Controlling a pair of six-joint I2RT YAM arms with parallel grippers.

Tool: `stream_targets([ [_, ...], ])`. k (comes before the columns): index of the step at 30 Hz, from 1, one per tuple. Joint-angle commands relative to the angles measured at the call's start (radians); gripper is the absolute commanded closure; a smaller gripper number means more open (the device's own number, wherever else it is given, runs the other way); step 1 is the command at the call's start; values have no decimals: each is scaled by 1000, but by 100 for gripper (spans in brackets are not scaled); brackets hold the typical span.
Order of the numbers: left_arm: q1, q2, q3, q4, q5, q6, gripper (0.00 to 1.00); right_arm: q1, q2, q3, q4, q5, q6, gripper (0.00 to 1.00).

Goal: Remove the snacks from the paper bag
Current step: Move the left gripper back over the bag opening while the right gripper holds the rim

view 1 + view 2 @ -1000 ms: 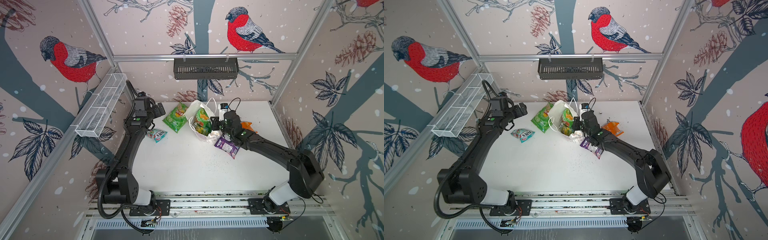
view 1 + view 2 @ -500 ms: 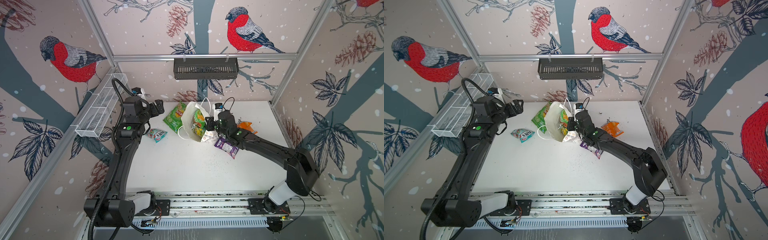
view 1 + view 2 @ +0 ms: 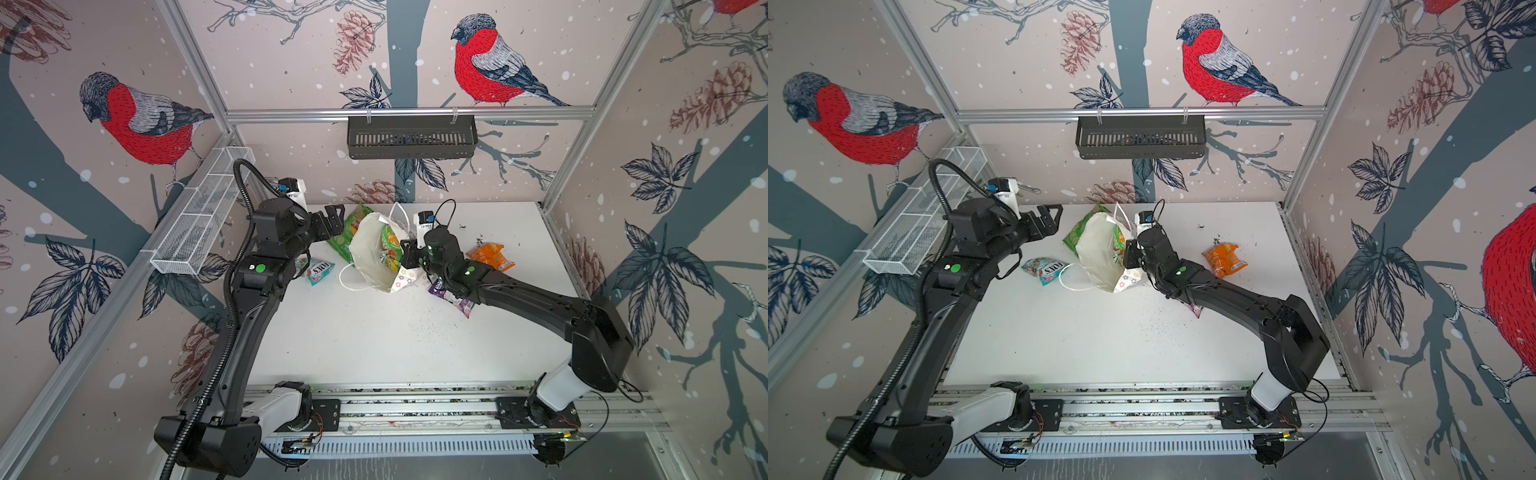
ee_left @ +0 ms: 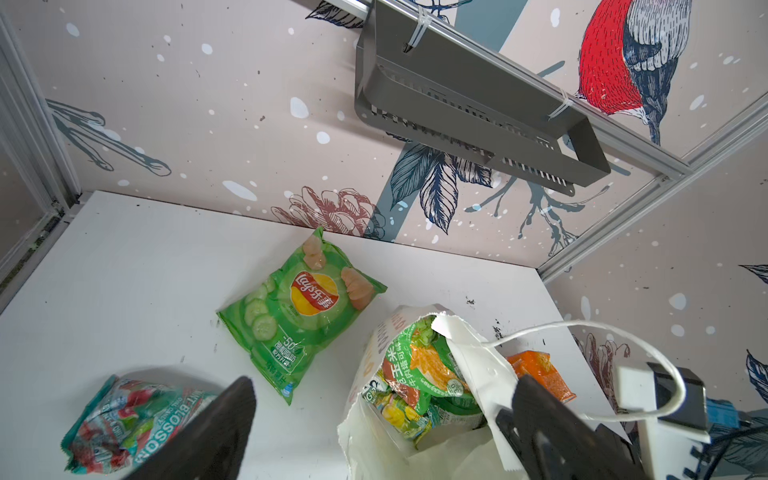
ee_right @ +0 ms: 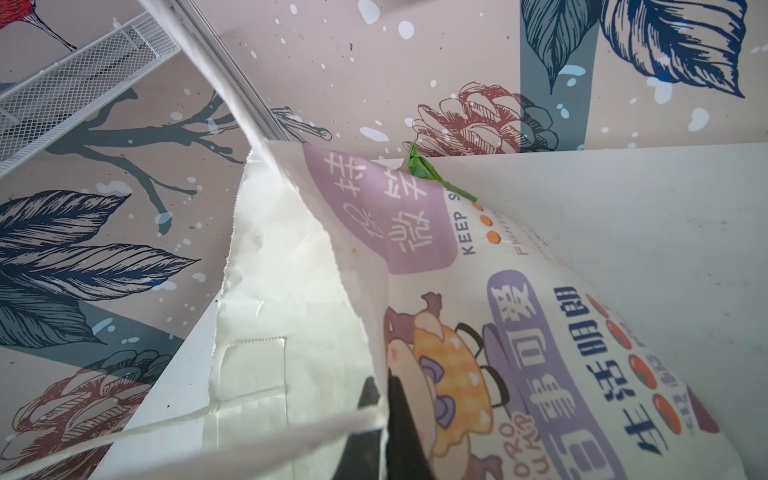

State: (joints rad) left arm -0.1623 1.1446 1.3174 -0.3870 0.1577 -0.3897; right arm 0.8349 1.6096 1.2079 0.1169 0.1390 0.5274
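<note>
**Right clamped on bag rim, left open high above the table**

My right gripper (image 3: 406,257) is pinched together on the rim of the paper bag (image 3: 370,253). In the right wrist view, one black finger (image 5: 401,415) presses the printed wall at its edge. My left gripper (image 3: 335,220) has its jaws wide apart with nothing in them. It's well up off the table (image 3: 374,345), left of the bag's open mouth and short of the large green chip bag (image 4: 303,307).

The bag sits mid-table toward the back, tilted, with its mouth gaping toward my left arm. One cord handle (image 3: 348,280) loops onto the table in front.

Inside: green/yellow packets (image 4: 424,374) packed at the mouth, count unclear.

Out on the table:
- Chip bag: flat, behind-left of the paper bag. Touching it or just beside it, cannot tell.
- FOX'S packet (image 3: 318,270): near my left arm.
- Orange packet (image 3: 488,257): right of my right wrist.
- Purple packet (image 3: 455,298): partly under my right arm.
</note>
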Motion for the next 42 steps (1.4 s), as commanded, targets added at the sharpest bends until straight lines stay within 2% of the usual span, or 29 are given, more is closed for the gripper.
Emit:
stream_targets([
  [1,-19,-11,-24,15,52,-32,7,11,-5,0,-6,19,19,100],
  [6,-77,-29,-106,93,111,-89,11,13,-16,-26,21,19,36,100],
  [13,-203,6,-143,107,84,-101,14,11,-25,-21,28,11,38,100],
  [18,-218,30,-185,153,108,-137,17,8,-40,-23,36,11,39,100],
  [22,-233,43,-192,171,129,-144,24,3,-45,-21,35,5,43,100],
  [32,-258,51,-210,179,149,-170,34,-8,-59,-46,52,-4,59,100],
  [42,-261,128,-238,199,128,-167,35,-19,-79,-57,61,-21,66,100],
])
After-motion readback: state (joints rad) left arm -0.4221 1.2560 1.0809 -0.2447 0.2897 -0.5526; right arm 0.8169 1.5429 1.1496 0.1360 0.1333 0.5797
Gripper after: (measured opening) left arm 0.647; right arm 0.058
